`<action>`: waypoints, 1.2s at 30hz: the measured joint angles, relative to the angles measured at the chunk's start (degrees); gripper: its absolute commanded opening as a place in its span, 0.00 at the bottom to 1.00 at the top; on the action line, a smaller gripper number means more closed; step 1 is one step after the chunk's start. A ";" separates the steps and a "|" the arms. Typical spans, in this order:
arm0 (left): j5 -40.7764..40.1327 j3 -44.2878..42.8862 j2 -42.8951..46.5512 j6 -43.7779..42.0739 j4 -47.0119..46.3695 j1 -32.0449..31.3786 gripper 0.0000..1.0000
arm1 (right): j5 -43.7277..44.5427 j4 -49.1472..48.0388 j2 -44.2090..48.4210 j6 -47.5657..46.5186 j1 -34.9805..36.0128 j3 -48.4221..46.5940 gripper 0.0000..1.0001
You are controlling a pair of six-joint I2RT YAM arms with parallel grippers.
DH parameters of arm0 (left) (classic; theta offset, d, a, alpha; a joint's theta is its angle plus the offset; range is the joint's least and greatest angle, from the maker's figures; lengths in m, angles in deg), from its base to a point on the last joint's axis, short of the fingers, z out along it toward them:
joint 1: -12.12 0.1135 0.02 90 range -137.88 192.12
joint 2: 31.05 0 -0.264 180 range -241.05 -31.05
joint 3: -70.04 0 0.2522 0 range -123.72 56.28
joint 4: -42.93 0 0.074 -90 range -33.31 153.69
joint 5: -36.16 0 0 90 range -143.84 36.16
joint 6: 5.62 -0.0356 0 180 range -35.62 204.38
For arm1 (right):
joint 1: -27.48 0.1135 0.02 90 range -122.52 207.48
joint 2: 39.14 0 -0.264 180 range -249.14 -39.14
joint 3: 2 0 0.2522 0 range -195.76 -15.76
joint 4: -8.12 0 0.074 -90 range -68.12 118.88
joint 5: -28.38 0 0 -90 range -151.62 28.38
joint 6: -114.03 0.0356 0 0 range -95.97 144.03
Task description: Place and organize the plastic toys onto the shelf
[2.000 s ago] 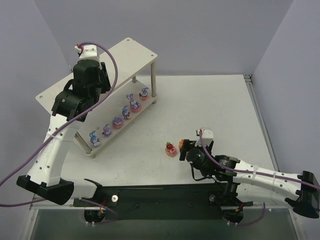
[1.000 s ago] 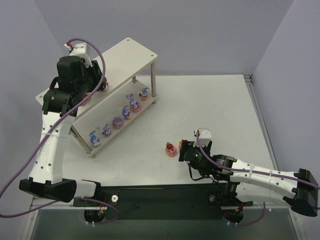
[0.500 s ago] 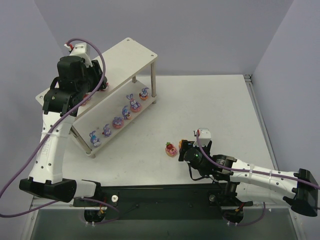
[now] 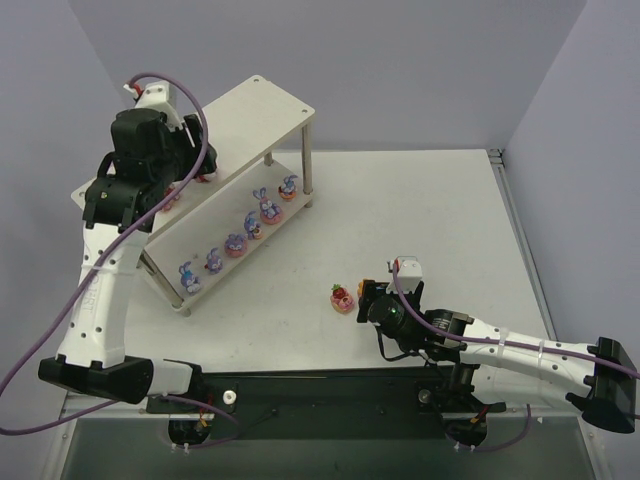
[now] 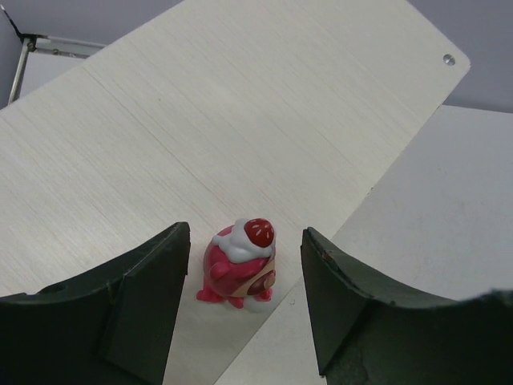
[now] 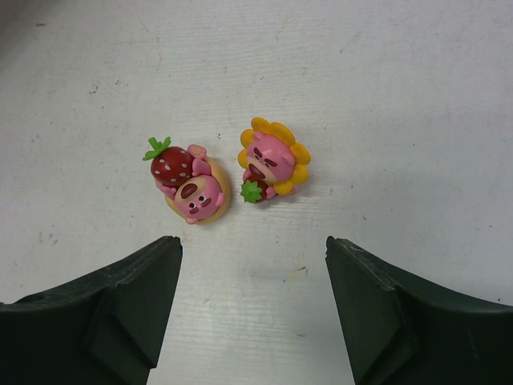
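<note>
A red-pink strawberry-topped bear (image 5: 240,265) stands upright near the edge of the shelf's top board (image 5: 200,104). My left gripper (image 5: 244,231) is open around it, with a gap on both sides. On the shelf's (image 4: 255,105) lower board stand several purple-blue bunnies (image 4: 235,243) in a row. On the table lie two toys side by side, a pink bear with a strawberry (image 6: 188,184) and an orange-yellow flower figure (image 6: 272,164). My right gripper (image 6: 252,241) is open just short of them, touching neither.
The shelf stands diagonally at the far left, by the purple wall (image 4: 40,120). The left arm (image 4: 105,270) reaches up over the shelf's near end. The right arm (image 4: 500,345) lies low along the near right of the table.
My left jaws have opened off the strawberry-topped bear, which now stands free on the top board. The right arm and the two toys on the table have not moved.
</note>
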 measured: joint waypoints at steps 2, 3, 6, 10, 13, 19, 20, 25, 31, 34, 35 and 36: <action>0.20 -1.75 -0.24 0.31 -0.11 0.00 0.68 | 0.00 0.00 0.00 0.00 0.00 0.00 0.74; 0.42 -2.71 -0.28 0.37 -0.17 0.00 0.68 | 0.00 0.00 0.00 0.00 0.00 0.00 0.74; 1.40 -5.20 -0.20 0.59 -0.57 0.00 0.69 | 0.00 0.00 0.00 0.02 0.00 0.00 0.74; 2.89 -6.21 0.74 0.72 -1.01 0.00 0.69 | 0.00 -0.02 0.00 0.02 -0.22 0.00 0.74; 3.67 -6.05 2.36 0.70 -1.03 0.00 0.69 | 0.02 -0.02 0.00 0.02 -0.33 0.00 0.74; 8.66 -1.64 10.34 0.81 -1.99 0.00 0.69 | 0.00 -0.02 0.15 0.02 -0.42 0.00 0.74; 10.51 -0.11 12.11 0.85 -2.82 -0.09 0.69 | 0.00 0.02 0.44 0.02 -0.57 0.00 0.74; 19.39 9.70 20.28 1.90 -7.39 -3.17 0.70 | 0.24 0.42 3.54 0.02 -1.40 0.00 0.74; 17.68 17.99 22.58 2.29 -10.60 -19.08 0.69 | 1.11 2.60 6.99 0.22 -2.58 0.00 0.74; 11.06 20.63 20.50 2.14 -12.02 -30.25 0.69 | 1.49 4.07 8.20 0.74 -2.99 0.00 0.74; 8.72 22.05 19.65 2.08 -13.09 -33.83 0.69 | 1.62 4.55 8.48 0.96 -3.02 0.00 0.74; 6.25 23.69 18.82 2.16 -13.99 -36.52 0.69 | 1.66 5.14 8.79 1.38 -3.19 0.02 0.74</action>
